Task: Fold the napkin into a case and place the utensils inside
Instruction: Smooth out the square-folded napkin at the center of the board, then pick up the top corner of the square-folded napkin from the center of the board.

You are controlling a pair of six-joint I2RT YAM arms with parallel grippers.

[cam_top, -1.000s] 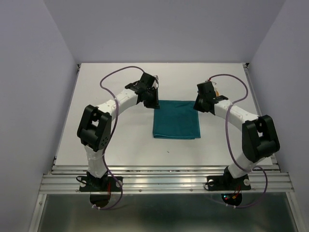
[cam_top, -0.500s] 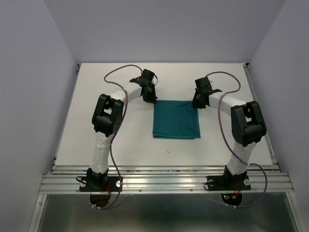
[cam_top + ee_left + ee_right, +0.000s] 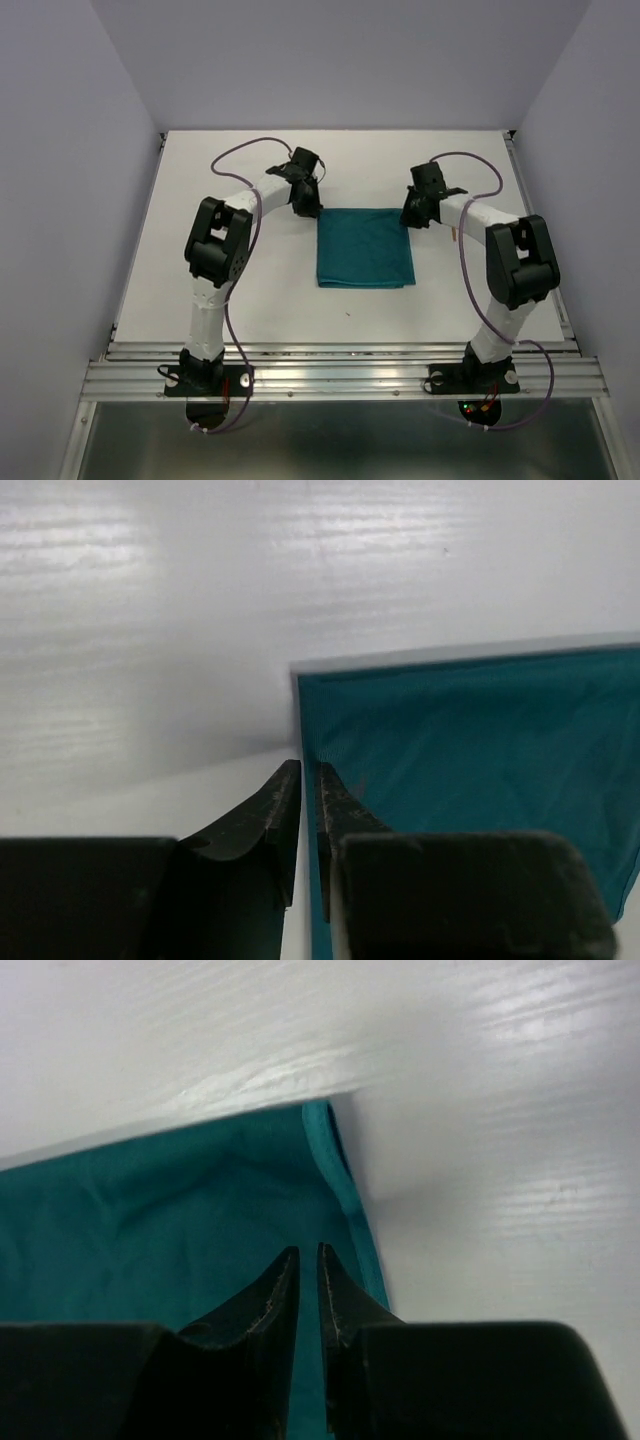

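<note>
The teal napkin lies flat on the white table as a folded rectangle. My left gripper is at its far left corner. In the left wrist view the gripper has its jaws nearly together over the napkin's left edge, and nothing shows between them. My right gripper is at the far right corner. In the right wrist view it is likewise shut over the cloth, just inside the hemmed edge. A small orange sliver shows beside the right arm; the utensils are otherwise hidden.
The white table has raised edges left and right and a metal rail along the near side. Purple cables loop off both wrists above the far part of the table.
Both arms have changed posture, their elbows swinging in towards the table, while the grippers stay at the napkin's far corners. The napkin has not moved.
</note>
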